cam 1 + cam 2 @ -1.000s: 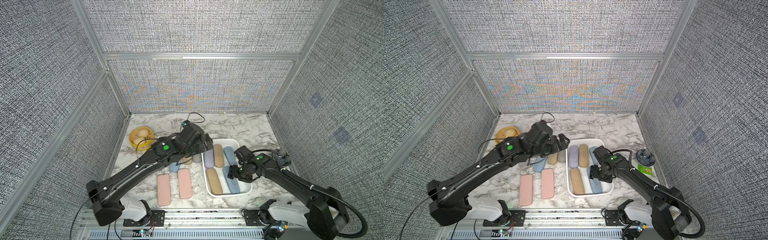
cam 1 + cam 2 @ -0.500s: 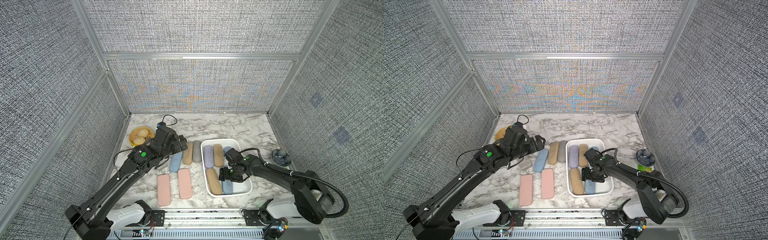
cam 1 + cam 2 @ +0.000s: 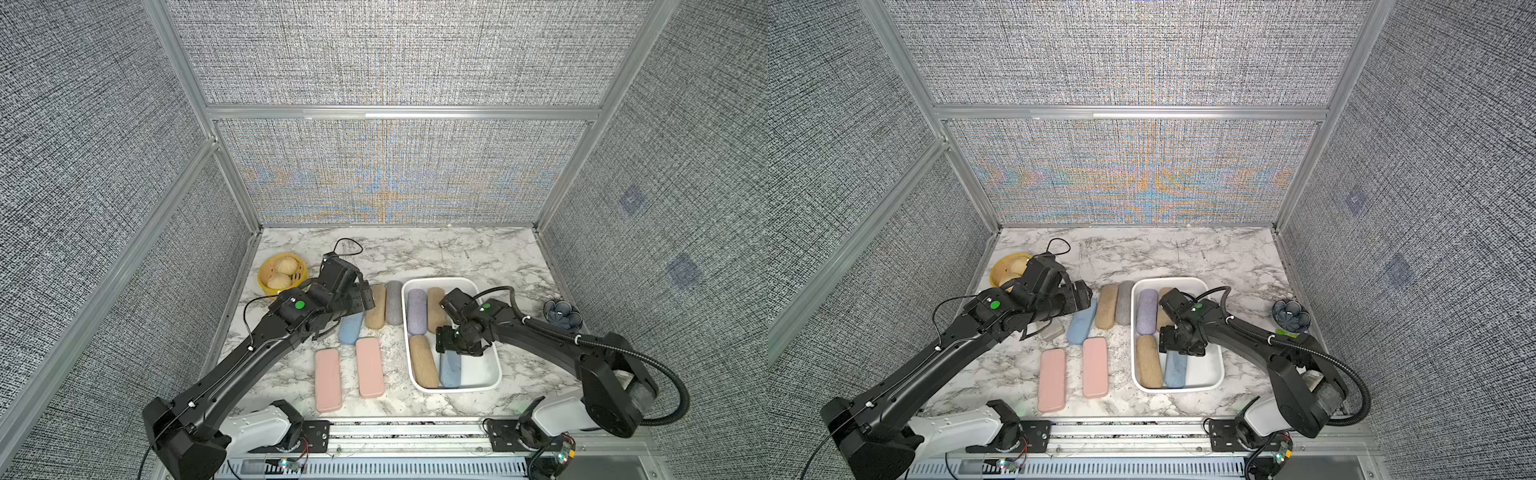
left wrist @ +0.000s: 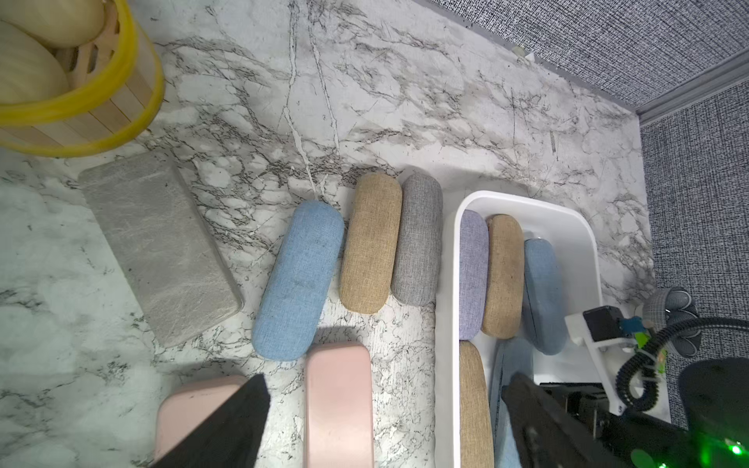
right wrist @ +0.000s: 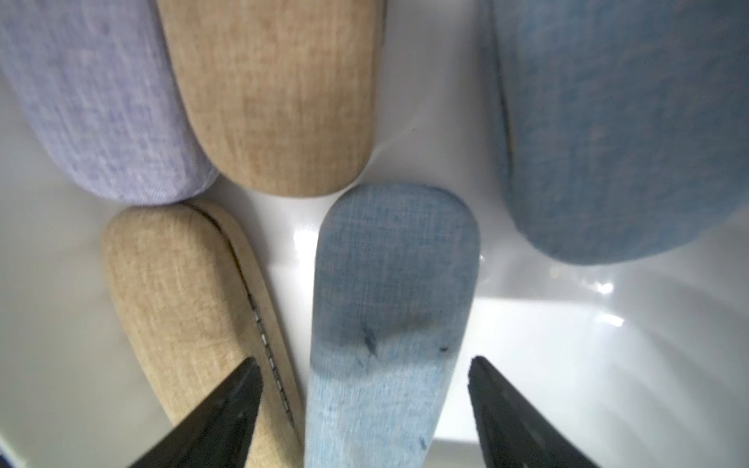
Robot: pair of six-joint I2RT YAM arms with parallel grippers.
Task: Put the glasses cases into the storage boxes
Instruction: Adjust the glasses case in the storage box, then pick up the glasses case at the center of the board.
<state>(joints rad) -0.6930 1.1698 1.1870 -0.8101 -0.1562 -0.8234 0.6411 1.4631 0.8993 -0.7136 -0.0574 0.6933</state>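
Note:
The white storage box (image 3: pixel 495 365) holds a lavender case (image 3: pixel 417 311), two tan cases (image 3: pixel 424 360) and two blue cases (image 3: pixel 451 369). My right gripper (image 5: pixel 364 385) is low inside the box and open. It straddles one blue case (image 5: pixel 389 304) with a gap on each side. Another blue case (image 4: pixel 543 295) lies along the box's far side. On the marble lie a light blue case (image 3: pixel 351 328), a tan one (image 3: pixel 375 306), a grey one (image 3: pixel 394 302), two pink ones (image 3: pixel 370 373) and a flat grey one (image 4: pixel 162 247). My left gripper (image 4: pixel 385 409) hovers open above them, holding nothing.
A yellow steamer basket (image 3: pixel 282 272) with buns stands at the back left, close behind my left wrist. A dark flower-shaped dish (image 3: pixel 562 314) sits right of the box near the side wall. Fabric walls close in three sides.
My left gripper drew back from the box's far left corner to above the loose cases. My right gripper shifted left inside the box and its jaws widened slightly.

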